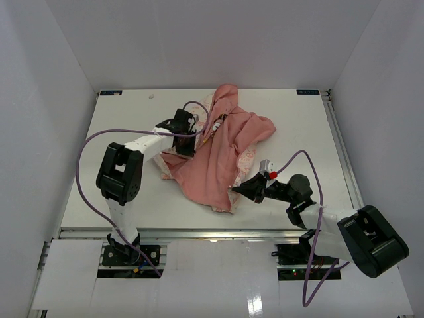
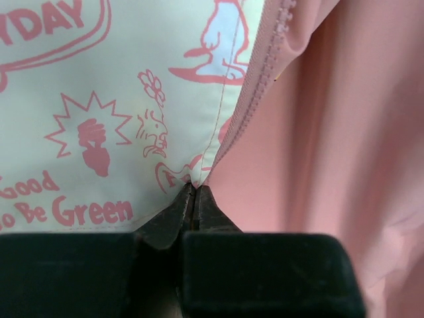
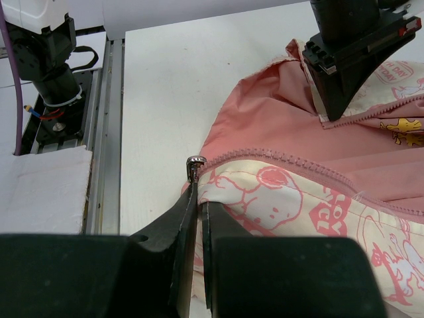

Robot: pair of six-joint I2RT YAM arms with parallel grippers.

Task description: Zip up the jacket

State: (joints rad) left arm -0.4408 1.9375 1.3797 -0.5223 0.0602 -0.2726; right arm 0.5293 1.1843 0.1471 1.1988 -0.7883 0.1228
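The black left gripper point(image 2: 193, 193) is pinching the soft cream-and-pink jacket point(image 1: 218, 165) by its zipper edge; the black right gripper point(image 3: 197, 191) is pinching its bottom corner.

A white table point(image 1: 291, 119) stands enclosed by plain white walls point(image 1: 212, 40).

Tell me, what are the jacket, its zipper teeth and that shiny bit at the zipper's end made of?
The jacket looks like thin, matte cloth, probably synthetic: it creases softly and shows stitching. The zipper teeth are pink, apparently moulded plastic, dull like their tape. The shiny bit is likely metal: silvery and glinting.
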